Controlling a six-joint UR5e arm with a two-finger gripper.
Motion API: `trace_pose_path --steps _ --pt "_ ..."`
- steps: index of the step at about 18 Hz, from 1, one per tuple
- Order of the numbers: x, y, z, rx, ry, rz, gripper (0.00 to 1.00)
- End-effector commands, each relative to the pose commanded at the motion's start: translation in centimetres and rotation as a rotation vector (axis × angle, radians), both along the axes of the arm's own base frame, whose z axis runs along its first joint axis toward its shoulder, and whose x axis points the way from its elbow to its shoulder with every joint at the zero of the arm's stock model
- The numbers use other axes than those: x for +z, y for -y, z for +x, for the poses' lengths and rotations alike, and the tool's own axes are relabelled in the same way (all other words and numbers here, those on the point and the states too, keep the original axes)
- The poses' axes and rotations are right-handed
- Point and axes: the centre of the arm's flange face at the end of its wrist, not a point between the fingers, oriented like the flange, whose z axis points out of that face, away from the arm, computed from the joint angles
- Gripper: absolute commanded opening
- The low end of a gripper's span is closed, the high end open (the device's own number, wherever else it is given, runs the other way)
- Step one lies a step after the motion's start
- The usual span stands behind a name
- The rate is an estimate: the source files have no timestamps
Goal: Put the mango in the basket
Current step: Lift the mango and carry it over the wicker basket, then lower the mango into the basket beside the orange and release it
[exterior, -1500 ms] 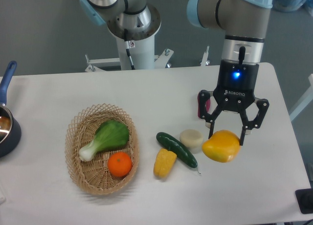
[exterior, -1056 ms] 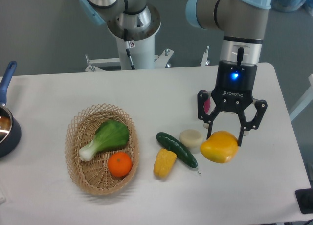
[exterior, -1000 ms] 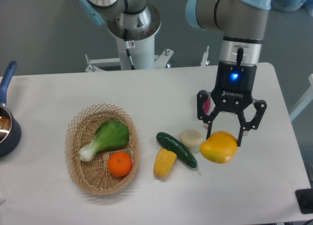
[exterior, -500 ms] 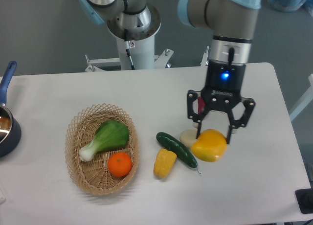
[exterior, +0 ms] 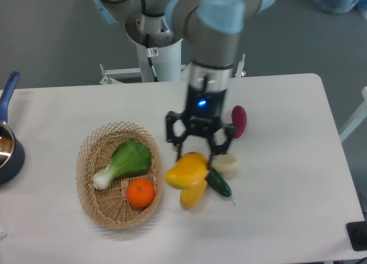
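Shifted leftward since earlier, the tool (exterior: 196, 155) grips the mango (exterior: 187, 170) above the corn (exterior: 193, 194), long axis roughly horizontal, tapered end toward the basket (exterior: 88, 178).

One mango (exterior: 187, 170), basket (exterior: 90, 155), bok choy (exterior: 125, 162), orange (exterior: 140, 193), corn cob (exterior: 192, 195), cucumber (exterior: 219, 183), pot (exterior: 8, 149), gripper (exterior: 198, 154).

The arm is grey with light blue joint caps. Its black hand (exterior: 196, 155) has two fingers and a blue light.
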Motion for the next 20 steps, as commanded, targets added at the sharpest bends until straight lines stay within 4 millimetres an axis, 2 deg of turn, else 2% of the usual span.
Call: trace_pose_path --steps 2,5,8,12,20 --pt "-1.2 -0.7 2.2 0.007 0.035 -0.017 0.59" --pt "-3.4 -1.6 4.2 0.012 0.082 -0.046 0.59" --pt "-6.5 -1.5 6.1 -0.019 0.107 -0.098 0.59" --pt "-9.7 -2.3 7.2 -0.181 0.03 -0.194 0.59" --pt "-12.1 -1.5 8.0 -0.189 0.054 -0.24 0.59"
